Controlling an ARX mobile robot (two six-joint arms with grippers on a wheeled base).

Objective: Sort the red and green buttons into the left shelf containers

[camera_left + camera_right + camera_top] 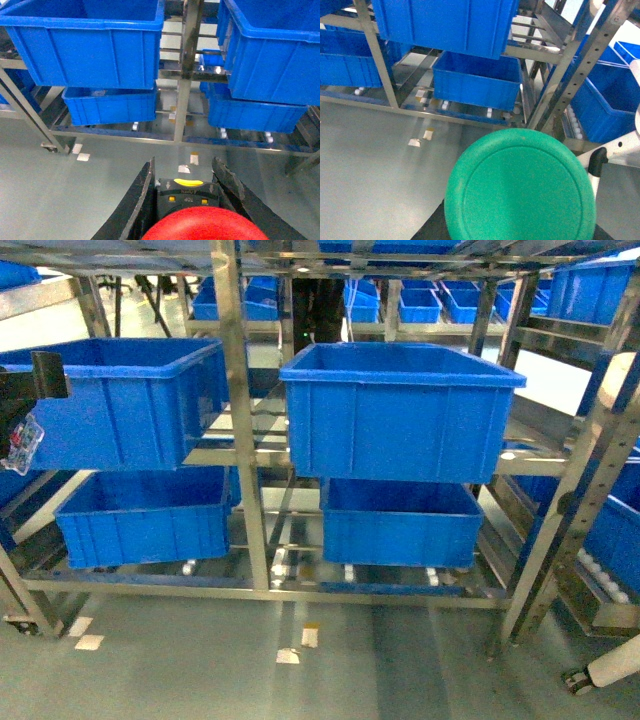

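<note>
Buttons both in hand: left gripper (182, 200) jaws clamp red button (200, 225); green button (520, 187) fills right wrist view, jaws hidden. Raise each above upper bins' (400, 410) rims before releasing.

Head camera faces the shelf rack (245, 440) level — both wrist cameras, lower, share its blue bins (90, 45).

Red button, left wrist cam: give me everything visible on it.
The red button sits at the bottom edge of the left wrist view, held between the two dark fingers of the left claw. Only the top of its round, smooth red cap shows. Ahead of it is a dark body with a yellow tab, two small yellow squares and "TOP" lettering. It hangs above the grey floor, short of the bins.
</note>
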